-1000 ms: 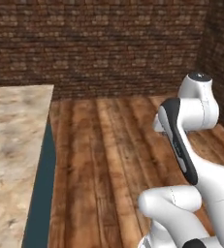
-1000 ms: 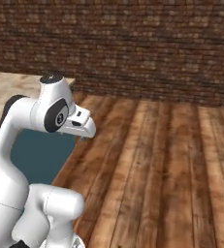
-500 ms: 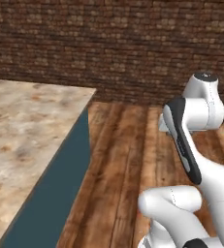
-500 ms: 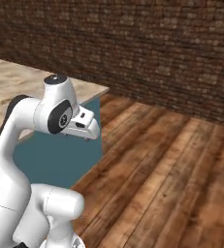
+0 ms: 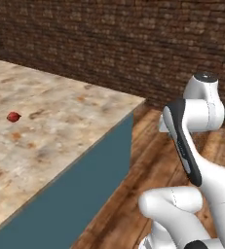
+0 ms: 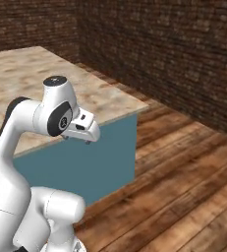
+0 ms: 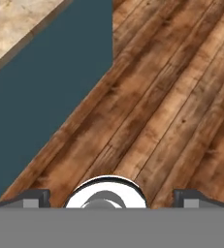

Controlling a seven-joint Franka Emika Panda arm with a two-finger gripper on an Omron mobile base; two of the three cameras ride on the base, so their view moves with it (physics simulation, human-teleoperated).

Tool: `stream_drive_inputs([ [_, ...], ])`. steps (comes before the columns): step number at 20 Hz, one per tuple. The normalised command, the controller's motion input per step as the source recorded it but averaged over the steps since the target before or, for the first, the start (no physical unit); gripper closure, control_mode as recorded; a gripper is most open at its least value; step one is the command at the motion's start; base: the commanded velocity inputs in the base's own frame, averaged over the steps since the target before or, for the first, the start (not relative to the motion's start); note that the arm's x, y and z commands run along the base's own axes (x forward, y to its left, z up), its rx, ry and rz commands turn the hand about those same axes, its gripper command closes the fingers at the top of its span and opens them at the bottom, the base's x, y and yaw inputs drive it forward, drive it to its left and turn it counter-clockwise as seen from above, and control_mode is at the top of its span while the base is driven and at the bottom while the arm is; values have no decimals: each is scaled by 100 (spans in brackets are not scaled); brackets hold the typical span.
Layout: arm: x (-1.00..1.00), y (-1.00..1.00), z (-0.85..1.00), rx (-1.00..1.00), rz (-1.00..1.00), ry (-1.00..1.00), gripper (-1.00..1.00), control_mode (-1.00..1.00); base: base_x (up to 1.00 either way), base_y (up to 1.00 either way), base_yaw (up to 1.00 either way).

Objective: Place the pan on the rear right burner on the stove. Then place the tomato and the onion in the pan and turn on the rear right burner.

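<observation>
While the gripper (image 7: 111,201) hangs folded in close to the robot's own body, its two dark finger tips (image 7: 31,198) stand far apart at the bottom corners of the hand view, spread wide with nothing between them. Below them in that view lies bare wooden plank floor (image 7: 171,97), running diagonally up to the right. To the upper left of the jaws rises the teal side panel (image 7: 50,82) of a counter, and above it, in the top left corner, a strip of the beige speckled countertop (image 7: 16,19).

From the right base view, the gripper (image 6: 78,139) sits at centre left, pointing downward just in front of the teal panel (image 6: 85,162), near the counter's corner but not touching it. Dark brick wall (image 6: 174,54) closes the background in both base views, and wooden floor (image 6: 184,187) fills the lower right.

Over in the left base view, the countertop (image 5: 60,126) spreads across the left half of the frame. A small dark red bulb, the onion (image 5: 13,116), lies on it at middle left, well apart from the arm at the right edge of the frame, with open counter between.
</observation>
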Motion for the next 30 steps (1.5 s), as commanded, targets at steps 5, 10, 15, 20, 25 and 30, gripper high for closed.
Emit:
stream_drive_inputs([
  [5, 0, 0, 0, 0, 0, 0, -100, 100, 55, -57, 58],
  [10, 0, 0, 0, 0, 0, 0, -100, 100, 57, -39, 54],
  [15, 0, 0, 0, 0, 0, 0, -100, 100, 61, -10, 48],
  [20, 0, 0, 0, 0, 0, 0, -100, 100, 62, 0, 39],
  [25, 0, 0, 0, 0, 0, 0, -100, 100, 59, -6, 38],
  [30, 0, 0, 0, 0, 0, 0, -100, 100, 62, -12, 39],
])
